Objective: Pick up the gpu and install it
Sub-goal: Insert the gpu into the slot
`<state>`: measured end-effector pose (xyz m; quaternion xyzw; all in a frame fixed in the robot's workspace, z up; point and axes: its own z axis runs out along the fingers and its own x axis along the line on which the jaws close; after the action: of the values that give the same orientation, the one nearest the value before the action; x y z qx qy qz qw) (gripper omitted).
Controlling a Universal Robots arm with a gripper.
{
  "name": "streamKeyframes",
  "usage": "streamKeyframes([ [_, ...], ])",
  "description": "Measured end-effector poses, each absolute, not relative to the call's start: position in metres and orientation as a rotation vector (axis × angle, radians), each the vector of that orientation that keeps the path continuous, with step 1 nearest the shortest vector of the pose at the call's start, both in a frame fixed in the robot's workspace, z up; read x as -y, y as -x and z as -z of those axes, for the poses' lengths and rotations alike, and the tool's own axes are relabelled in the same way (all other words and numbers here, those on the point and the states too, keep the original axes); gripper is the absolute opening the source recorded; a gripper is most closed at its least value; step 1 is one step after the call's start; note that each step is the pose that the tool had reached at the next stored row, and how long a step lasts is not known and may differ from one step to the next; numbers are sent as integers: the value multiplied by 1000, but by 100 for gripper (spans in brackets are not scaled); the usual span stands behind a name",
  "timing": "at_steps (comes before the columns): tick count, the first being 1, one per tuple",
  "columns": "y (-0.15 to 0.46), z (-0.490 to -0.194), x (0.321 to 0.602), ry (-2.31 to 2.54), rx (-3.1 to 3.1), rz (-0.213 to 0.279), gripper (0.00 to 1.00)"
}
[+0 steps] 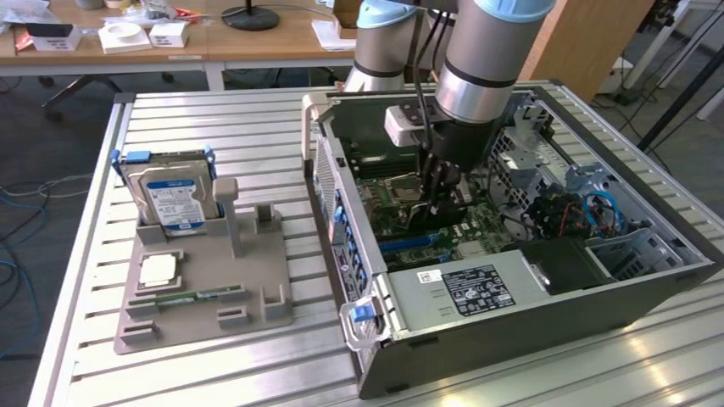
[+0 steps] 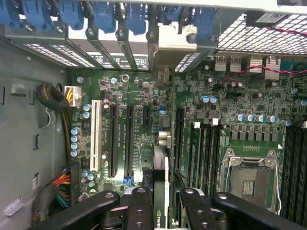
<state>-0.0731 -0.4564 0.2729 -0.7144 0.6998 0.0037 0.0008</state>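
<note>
Two fingers of the tool point(image 2: 165, 208) pinch the gpu point(image 2: 160, 167) edge-on, low over the motherboard point(image 2: 230, 105) inside the computer case point(image 1: 543, 339). Best keep the card upright, parallel to the slots point(image 2: 128, 139), and press evenly.

A wooden desk point(image 1: 266, 47) stands behind the slatted metal table point(image 1: 203, 119).
</note>
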Motion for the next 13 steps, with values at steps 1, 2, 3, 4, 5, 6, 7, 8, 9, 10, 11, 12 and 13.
streamKeyframes([
  [1,73,-273,456,2243,-2197,-12,26],
  [2,73,-272,457,2243,-2197,-12,26],
  [3,73,-272,457,2243,-2197,-12,26],
  [4,73,-272,457,2243,-2198,-11,26],
  [5,73,-271,457,2243,-2198,-11,26],
  [6,73,-270,457,2243,-2198,-12,26],
  [7,73,-269,457,2243,-2197,-12,26],
  [8,73,-269,457,2243,-2197,-12,26],
  [9,73,-268,457,2243,-2197,-11,26],
  [10,73,-268,457,2243,-2198,-11,26],
  [11,73,-268,457,2243,-2197,-11,26],
  [12,73,-268,457,2243,-2198,-11,26],
  [13,73,-268,457,2243,-2197,-12,26],
])
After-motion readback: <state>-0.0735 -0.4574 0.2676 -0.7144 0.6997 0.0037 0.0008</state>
